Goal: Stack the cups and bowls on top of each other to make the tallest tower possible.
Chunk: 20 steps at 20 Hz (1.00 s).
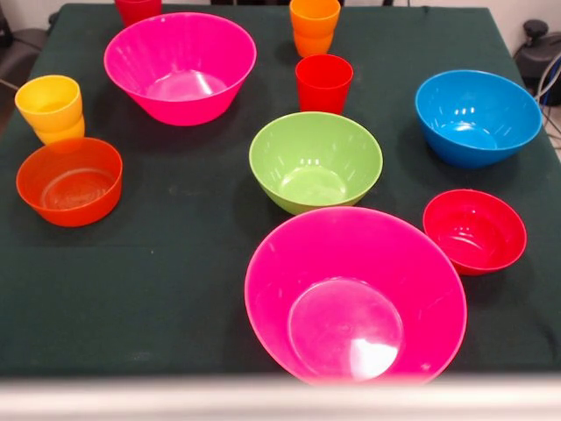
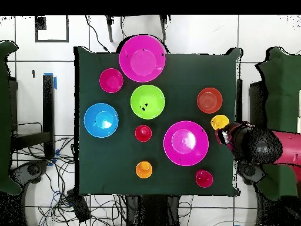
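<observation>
All bowls and cups stand apart on the dark green cloth, open side up, and none rests on another. The lime-green bowl (image 1: 316, 162) (image 2: 147, 101) is in the middle. One large hot-pink bowl (image 1: 355, 298) (image 2: 141, 57) is at the front, the other (image 1: 180, 66) (image 2: 186, 143) at the back left. The blue bowl (image 1: 478, 118), small red bowl (image 1: 474, 230) and translucent orange bowl (image 1: 70, 181) (image 2: 209, 100) sit at the sides. The yellow cup (image 1: 51, 108) (image 2: 219, 122) stands beside the orange bowl. My gripper (image 2: 222, 136) shows only overhead, at the table edge just beside the yellow cup.
A red cup (image 1: 323, 83) (image 2: 143, 133) stands behind the green bowl. An orange cup (image 1: 314, 26) (image 2: 144, 169) and another red cup (image 1: 138, 9) (image 2: 204, 178) stand along the back edge. Cables and chairs surround the table in the overhead view.
</observation>
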### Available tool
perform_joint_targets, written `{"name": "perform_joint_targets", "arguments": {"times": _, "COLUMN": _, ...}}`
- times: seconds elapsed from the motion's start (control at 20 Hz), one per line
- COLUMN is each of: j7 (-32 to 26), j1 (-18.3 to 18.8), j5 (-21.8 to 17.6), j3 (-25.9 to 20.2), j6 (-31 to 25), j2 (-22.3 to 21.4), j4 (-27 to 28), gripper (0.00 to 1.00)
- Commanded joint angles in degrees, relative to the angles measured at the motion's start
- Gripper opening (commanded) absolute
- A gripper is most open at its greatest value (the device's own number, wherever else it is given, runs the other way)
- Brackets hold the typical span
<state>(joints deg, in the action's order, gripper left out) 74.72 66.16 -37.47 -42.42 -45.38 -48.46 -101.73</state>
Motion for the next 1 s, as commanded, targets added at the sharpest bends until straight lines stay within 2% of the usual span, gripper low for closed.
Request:
{"name": "perform_joint_targets", "arguments": {"times": 0.05, "j7": 8.0, "j1": -2.0, "j5": 4.7, "j3": 5.1, "j6": -2.8, "j2": -0.6, "j4": -0.1, "gripper": 1.00}}
{"name": "perform_joint_targets", "arguments": {"times": 0.2, "j7": 7.4, "j1": -1.5, "j5": 4.7, "j3": 5.3, "j6": -0.4, "j2": -1.4, "j4": -3.1, "gripper": 1.00}}
{"name": "perform_joint_targets", "arguments": {"times": 1.0, "j7": 9.1, "j1": -5.6, "j5": 2.2, "j3": 10.9, "j6": 6.9, "j2": 4.7, "j4": -3.2, "gripper": 1.00}}
